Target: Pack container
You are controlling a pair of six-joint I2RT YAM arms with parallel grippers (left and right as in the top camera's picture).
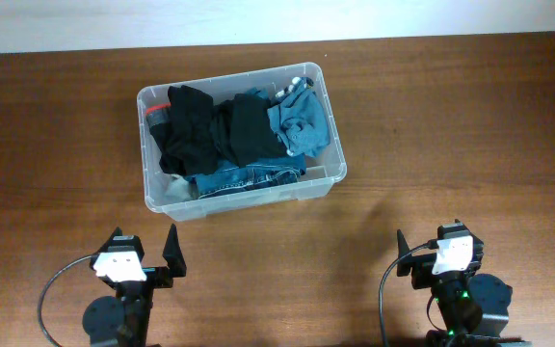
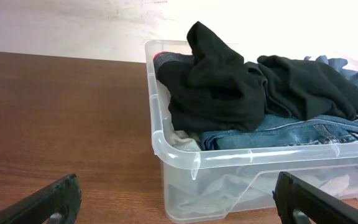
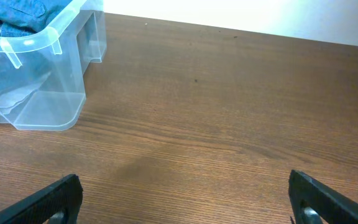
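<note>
Container (image 1: 258,196), clear plastic, sits upper centre-left of the overhead frame on the brown table (image 1: 470,125), long side slightly skewed to the table edge. Contents, left to right: a strip of red trim (image 1: 153,113) against the left wall; a black garment (image 1: 193,130) heaped high, its peak above the rim in the left wrist view; folded jeans (image 1: 244,178) along the near wall; a lighter blue denim piece (image 1: 302,120) bunched in the right end. Something pale (image 1: 176,191) lies low in the near-left corner. Clothing is piled loose rather than flat, likely dropped in from above. No loose items visible on the table, so packing looks complete or nearly so; the black heap may want pressing down. Left gripper (image 1: 145,239), lower left, fingers spread wide, nothing between them, well short of the bin and facing its near-left corner. Right gripper (image 1: 430,236), lower right, likewise wide and empty, looking past the bin's right end at bare wood. Both arms appear parked clear of the bin.
</note>
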